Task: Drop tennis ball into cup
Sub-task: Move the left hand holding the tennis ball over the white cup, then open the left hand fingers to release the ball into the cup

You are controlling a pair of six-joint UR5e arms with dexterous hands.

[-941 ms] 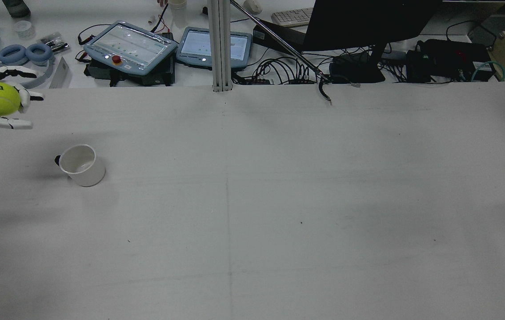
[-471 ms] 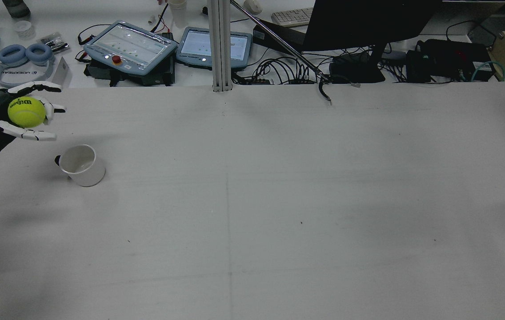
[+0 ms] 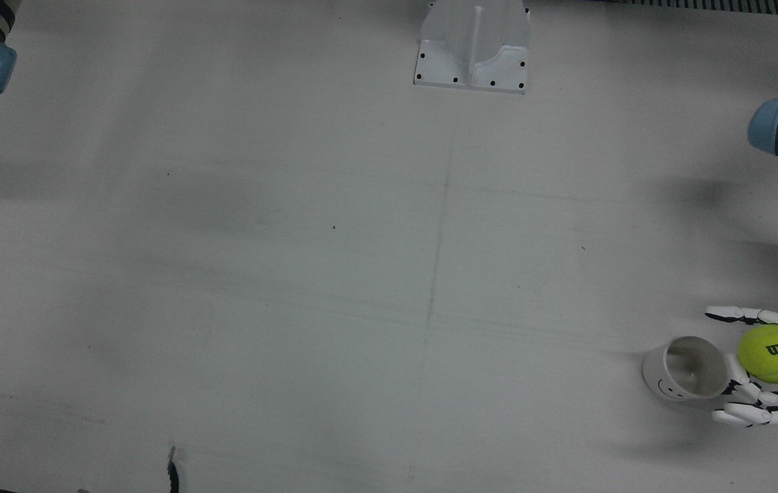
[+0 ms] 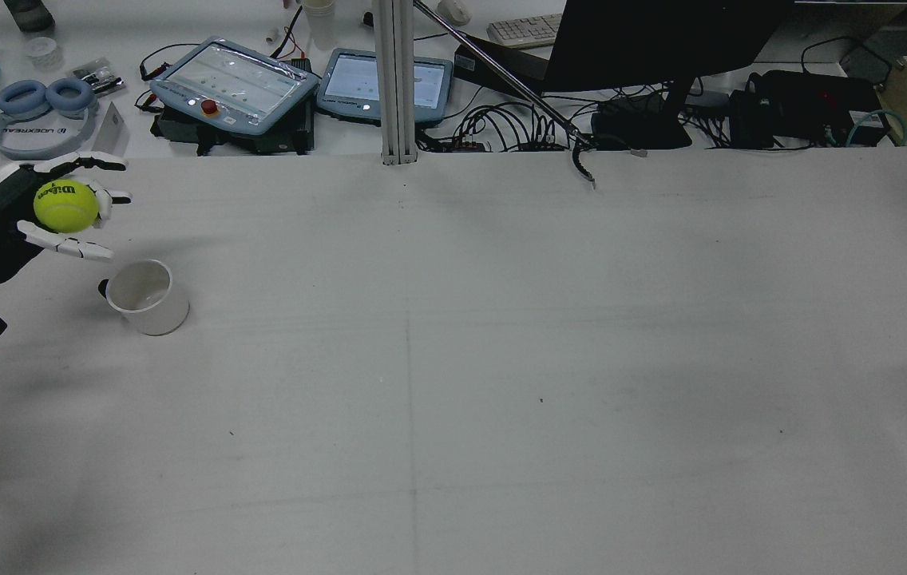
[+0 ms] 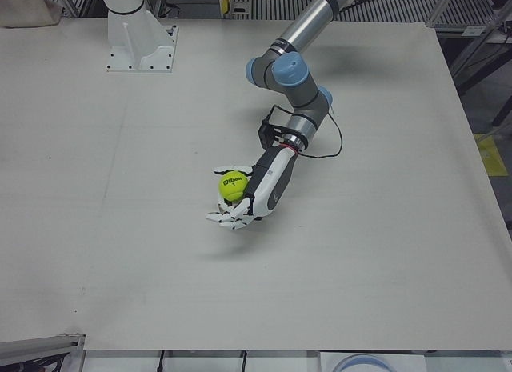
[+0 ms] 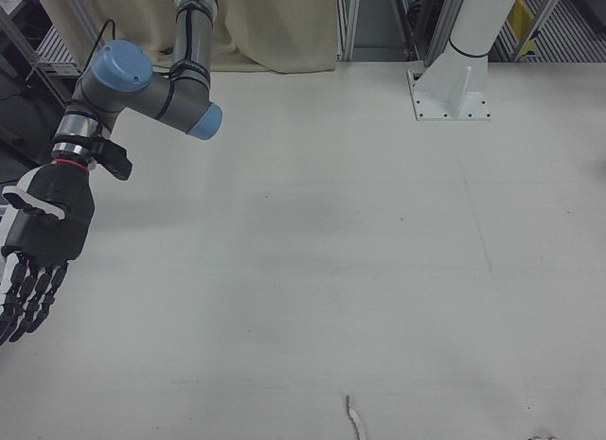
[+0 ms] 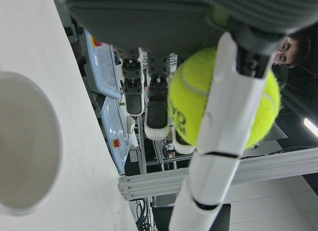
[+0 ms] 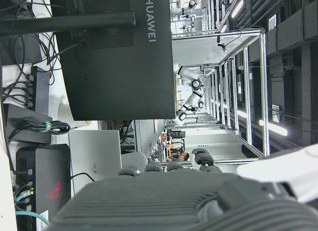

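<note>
Yellow-green ball [image 4: 65,206] sat cradled in your left robot hand [image 4: 46,209], fingers curled around it, held above the tabletop [image 4: 453,359] just beside the white cup [image 4: 147,297], not over its mouth. The cup stood upright and empty. Your right robot hand [image 6: 36,251] hung apart, fingers spread, holding nothing.

Grey arms with pale-blue joint caps, black-and-white left hand [image 5: 254,192], white segmented fingers [image 3: 748,315], thin black wrist cable.
</note>
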